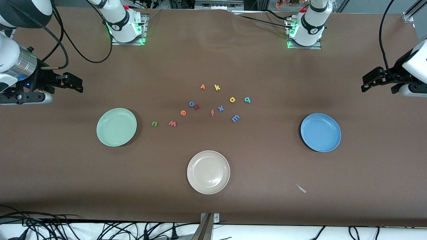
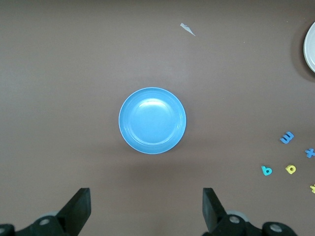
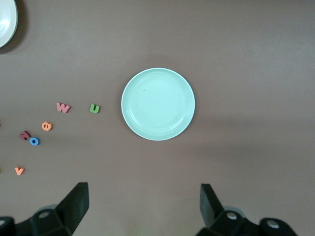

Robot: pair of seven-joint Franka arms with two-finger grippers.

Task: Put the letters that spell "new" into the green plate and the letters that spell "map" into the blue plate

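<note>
The green plate (image 1: 116, 127) (image 3: 158, 103) lies toward the right arm's end of the table, the blue plate (image 1: 320, 132) (image 2: 152, 120) toward the left arm's end. Both hold nothing. Between them lie the green "n" (image 1: 154, 123) (image 3: 94, 108), red "w" (image 1: 172, 123) (image 3: 63, 106), orange "e" (image 1: 183, 112) (image 3: 47, 126), blue "m" (image 1: 235, 118) (image 2: 287, 137), yellow "a" (image 1: 232, 99) (image 2: 291, 169) and teal "p" (image 1: 247, 99) (image 2: 266, 170). My right gripper (image 1: 77, 85) (image 3: 144, 201) hangs open over bare cloth beside the green plate. My left gripper (image 1: 365, 84) (image 2: 146, 206) hangs open over bare cloth beside the blue plate.
A beige-white plate (image 1: 208, 172) sits nearer the front camera than the letters. Other letters lie among them: orange "v" (image 1: 202, 87), yellow "k" (image 1: 217, 87), blue "o" (image 1: 191, 104), dark red "z" (image 1: 197, 107), salmon "f" (image 1: 212, 113), blue "x" (image 1: 220, 108). A pale scrap (image 1: 301, 188) lies near the blue plate.
</note>
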